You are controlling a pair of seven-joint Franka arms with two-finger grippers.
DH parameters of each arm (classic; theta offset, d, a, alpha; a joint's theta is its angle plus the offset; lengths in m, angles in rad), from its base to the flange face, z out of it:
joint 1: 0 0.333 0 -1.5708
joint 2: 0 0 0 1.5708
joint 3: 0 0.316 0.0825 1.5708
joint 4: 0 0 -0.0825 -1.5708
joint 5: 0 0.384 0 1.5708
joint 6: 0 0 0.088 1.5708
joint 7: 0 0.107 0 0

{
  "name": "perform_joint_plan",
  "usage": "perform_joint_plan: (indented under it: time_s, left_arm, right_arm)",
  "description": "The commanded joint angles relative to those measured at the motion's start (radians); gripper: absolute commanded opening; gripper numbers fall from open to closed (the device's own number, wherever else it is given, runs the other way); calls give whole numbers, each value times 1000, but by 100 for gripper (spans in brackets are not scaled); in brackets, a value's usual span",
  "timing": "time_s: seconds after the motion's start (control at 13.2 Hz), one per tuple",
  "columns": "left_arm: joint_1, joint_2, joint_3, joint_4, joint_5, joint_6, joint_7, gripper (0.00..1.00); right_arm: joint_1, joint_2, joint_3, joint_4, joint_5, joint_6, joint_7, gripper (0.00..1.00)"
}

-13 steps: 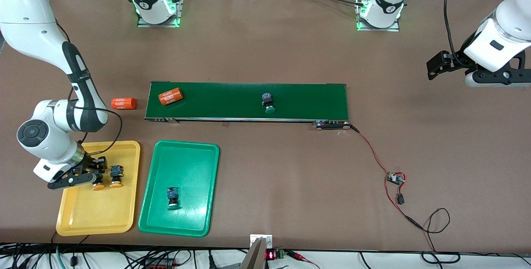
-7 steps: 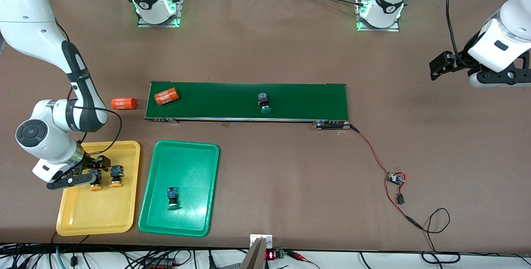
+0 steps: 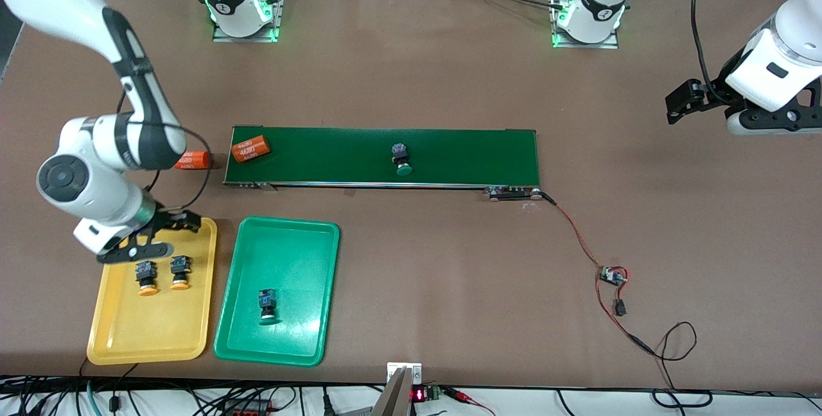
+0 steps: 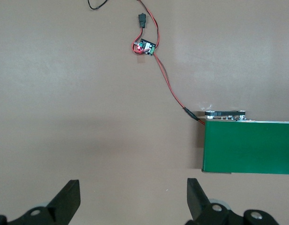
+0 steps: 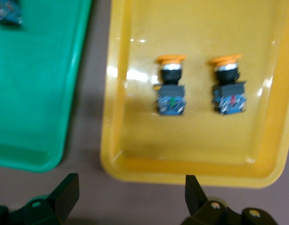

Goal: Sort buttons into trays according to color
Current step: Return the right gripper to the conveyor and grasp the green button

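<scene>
From my remote station, the right gripper [image 3: 168, 236] hangs empty with its fingers spread apart over the end of the yellow tray [image 3: 115, 345] that lies farther from the front camera, the wrist pitched down and the forearm rising steeply toward its base. Two orange-capped buttons [image 5: 171, 89] [image 5: 227, 86] lie side by side in that tray, just apart from each other, caps pointing toward the front camera; one green-capped button [image 3: 266, 306] rests in the green tray [image 3: 289, 236] beside it. What the next move turns on, as I judge it, is the last green-capped button on the belt [image 3: 401, 159], lying on the dark-green conveyor [image 3: 475, 153] about midway along it, its long axis running body-to-cap toward the front camera. It sits well apart from both arms, toward the left arm's end from my right gripper, which looks the better placed since both trays lie at its end of the table. The left gripper [image 3: 690, 96] waits, fingers parted with nothing between them, over bare table past the conveyor's end. An orange cylinder [image 3: 250, 149] rides the belt's end; another [image 3: 192, 160] lies just off it.
</scene>
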Motion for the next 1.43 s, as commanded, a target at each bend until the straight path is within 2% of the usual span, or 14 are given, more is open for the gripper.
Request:
perform_joint_plan:
  time_s: [0.0, 0.08, 0.15, 0.53, 0.6, 0.76, 1.13, 1.21, 1.36]
  left_arm:
    - [6, 14, 1, 41, -16, -27, 21, 100]
    - [8, 14, 1, 41, -16, -27, 21, 100]
    - [20, 16, 3, 39, -14, -27, 21, 100]
    - [51, 53, -10, 57, -28, -50, 2, 100]
    - [49, 56, -7, 71, -28, -64, -8, 100]
    - [51, 56, -5, 90, -19, -66, -10, 100]
    - [48, 57, -8, 90, -71, -56, -12, 100]
    - [43, 70, -10, 90, -66, -56, -12, 100]
    - [49, 67, -10, 100, -66, -56, -12, 100]
  right_arm:
    - [17, -179, 33, -229, 124, 15, 56, 100]
    - [29, -223, 50, -284, 190, 15, 60, 100]
    - [40, -260, 71, -318, 212, 10, 98, 100]
    - [88, -317, 277, -358, 212, 13, 399, 100]
    - [121, -323, 301, -366, 209, 37, 503, 100]
    - [176, -322, 318, -370, 203, 73, 635, 100]
    - [243, -300, 325, -369, 200, 108, 740, 100]
    - [261, -288, 325, -364, 174, 108, 772, 100]
    - [295, -241, 325, -357, 35, 108, 890, 100]
